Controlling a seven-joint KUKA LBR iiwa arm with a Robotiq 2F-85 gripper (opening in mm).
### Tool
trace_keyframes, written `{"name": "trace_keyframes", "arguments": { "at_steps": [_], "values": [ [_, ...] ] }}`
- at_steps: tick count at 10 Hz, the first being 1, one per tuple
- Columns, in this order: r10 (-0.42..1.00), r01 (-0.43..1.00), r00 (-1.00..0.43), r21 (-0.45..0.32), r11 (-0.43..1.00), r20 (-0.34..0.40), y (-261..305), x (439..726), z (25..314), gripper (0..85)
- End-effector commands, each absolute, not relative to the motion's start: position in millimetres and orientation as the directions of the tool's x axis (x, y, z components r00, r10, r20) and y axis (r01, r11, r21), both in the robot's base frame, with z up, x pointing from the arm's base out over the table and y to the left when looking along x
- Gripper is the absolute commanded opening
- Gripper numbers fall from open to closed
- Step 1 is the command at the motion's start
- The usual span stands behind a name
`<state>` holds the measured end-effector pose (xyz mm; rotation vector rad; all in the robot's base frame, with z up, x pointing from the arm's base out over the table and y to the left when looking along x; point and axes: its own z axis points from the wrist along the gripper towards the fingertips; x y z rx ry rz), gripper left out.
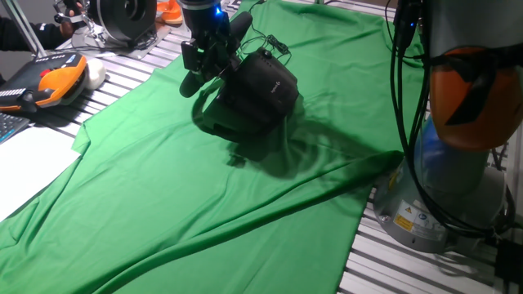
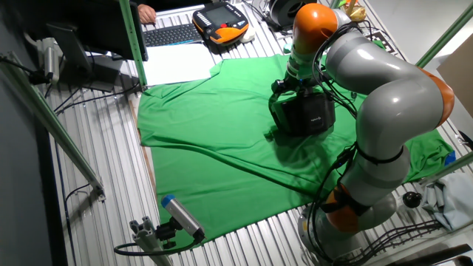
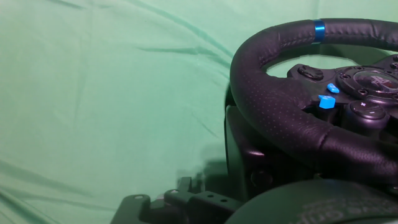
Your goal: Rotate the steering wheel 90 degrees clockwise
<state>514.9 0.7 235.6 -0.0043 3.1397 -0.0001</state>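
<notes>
Green cloth (image 1: 204,212) underlies the steering wheel (image 3: 280,118); fingers fully open.

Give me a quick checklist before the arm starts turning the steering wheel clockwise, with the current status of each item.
1. Steering wheel in sight of the hand view: ok, rim and hub buttons clear.
2. Gripper at the wheel: ok, it is right at the rim.
3. Fingers closed on the rim: not ok, they are fully open.
4. Base sitting flat on the green cloth: ok.
5. Cable behind the base clear of the turn: cannot tell.
6. Cloth smooth under the base: not ok, folds run beside it.
</notes>
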Motion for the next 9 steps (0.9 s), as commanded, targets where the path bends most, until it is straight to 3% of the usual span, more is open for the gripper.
{"name": "trace_keyframes", "arguments": {
  "at_steps": [1, 9],
  "values": [
    [-0.308, -0.327, -0.914, -0.029, 0.944, 0.265, 0.7, 514.9, 235.7, 0.0],
    [-0.307, -0.326, -0.914, -0.03, 0.945, 0.265, 0.8, 514.9, 235.8, 0.0]
  ]
}}
